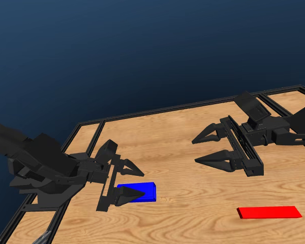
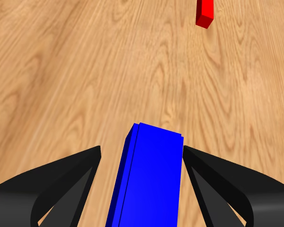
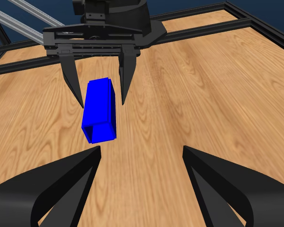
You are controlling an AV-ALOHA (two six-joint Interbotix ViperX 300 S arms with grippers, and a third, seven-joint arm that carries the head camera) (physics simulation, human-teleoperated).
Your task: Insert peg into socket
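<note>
The blue socket [image 1: 148, 189] lies flat on the wooden table at the front left. My left gripper [image 1: 144, 183] is open and straddles it, one jaw on each side with a small gap showing on both sides in the left wrist view, where the socket [image 2: 151, 179] fills the space between the jaws. The red peg [image 1: 269, 212] lies flat at the front right, apart from both grippers, and its end [image 2: 204, 12] shows far ahead of the left gripper [image 2: 142, 149]. My right gripper [image 1: 194, 151] hangs open above the table's middle right, empty, facing the socket [image 3: 99, 111].
A black frame rail [image 1: 142, 113] runs along the back and left edges of the table [image 1: 193, 213]. In the right wrist view the left gripper [image 3: 101, 103] stands across from my right gripper [image 3: 142, 149].
</note>
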